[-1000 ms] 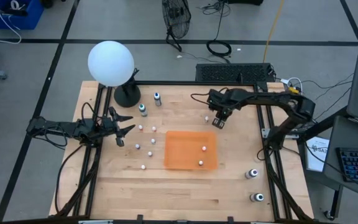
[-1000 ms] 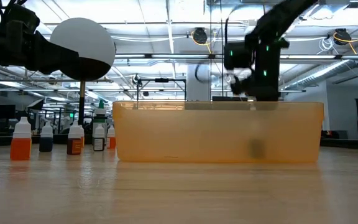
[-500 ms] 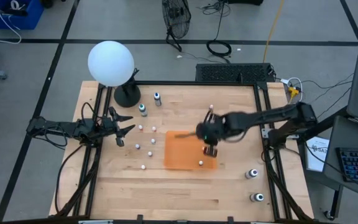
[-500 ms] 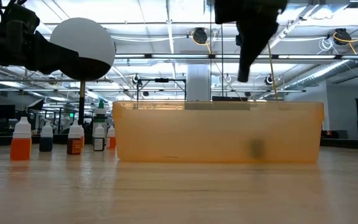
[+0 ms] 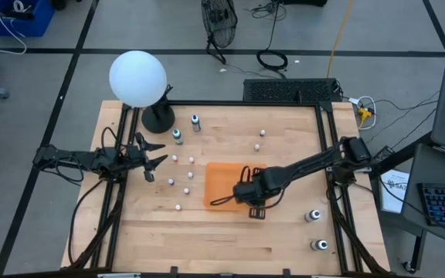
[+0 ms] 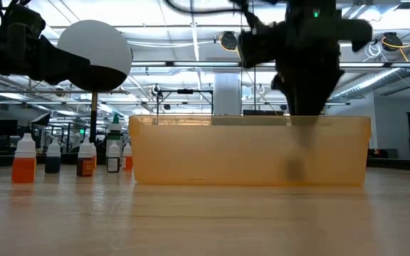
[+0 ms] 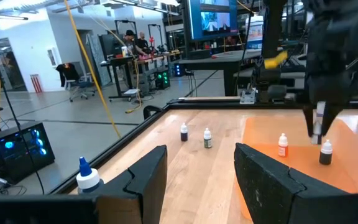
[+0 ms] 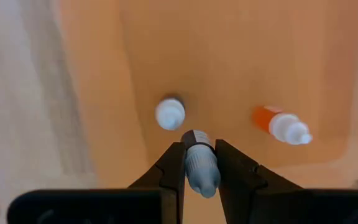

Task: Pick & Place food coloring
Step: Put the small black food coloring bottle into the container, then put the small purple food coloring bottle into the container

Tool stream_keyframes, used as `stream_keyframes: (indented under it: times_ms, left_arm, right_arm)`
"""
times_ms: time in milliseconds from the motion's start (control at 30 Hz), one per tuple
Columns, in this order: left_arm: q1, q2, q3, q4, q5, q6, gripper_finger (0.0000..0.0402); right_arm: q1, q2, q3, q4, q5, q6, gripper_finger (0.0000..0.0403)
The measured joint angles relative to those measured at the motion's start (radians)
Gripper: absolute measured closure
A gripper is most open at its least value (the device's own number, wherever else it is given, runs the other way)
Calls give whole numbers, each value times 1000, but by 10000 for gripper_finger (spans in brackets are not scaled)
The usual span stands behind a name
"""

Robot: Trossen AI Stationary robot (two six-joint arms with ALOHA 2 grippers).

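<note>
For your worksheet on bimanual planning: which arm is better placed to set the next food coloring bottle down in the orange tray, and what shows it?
The right. Its end effector is shut on a bottle directly over the orange tray, where two bottles already stand. The left end effector waits open at the table's left edge, holding nothing.

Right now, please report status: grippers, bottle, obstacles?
Right gripper over tray, shut on bottle. Left gripper open, idle at table's left. Two bottles already below.
</note>
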Motion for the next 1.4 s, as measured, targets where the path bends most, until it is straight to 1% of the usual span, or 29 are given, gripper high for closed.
stream_keyframes:
  times_ms: [200, 400, 433, 600, 700, 867, 1067, 1133, 1300, 1333, 1400]
  left_arm:
    - [0, 0, 0, 0, 0, 0, 215]
    - [0, 0, 0, 0, 0, 0, 215]
    - [0, 0, 0, 0, 0, 0, 215]
    - [0, 0, 0, 0, 0, 0, 215]
    - [0, 0, 0, 0, 0, 0, 215]
    - [0, 0, 0, 0, 0, 0, 215]
    - [0, 0, 0, 0, 0, 0, 215]
    - [0, 0, 0, 0, 0, 0, 215]
    - [0, 0, 0, 0, 0, 0, 215]
    - [0, 0, 0, 0, 0, 0, 215]
    - [0, 0, 0, 0, 0, 0, 215]
  right_arm:
    - [-1, 63, 0, -7, -4, -23, 349]
    - [-1, 80, 0, -14, -4, -23, 347]
    - [-1, 80, 0, -15, -4, -22, 337]
    - [-2, 73, 0, -28, -4, 3, 258]
    - [-2, 60, 0, -53, -4, 8, 231]
    - [-6, 9, 0, -64, -4, 31, 219]
    - [-42, -93, 0, -59, 7, 37, 226]
    - [-65, -132, 0, -59, 53, 14, 230]
    - [-145, -224, 1, -59, 259, -85, 233]
    - [-169, -236, 1, -58, 281, -98, 232]
    - [-234, -253, 1, -61, 286, -113, 228]
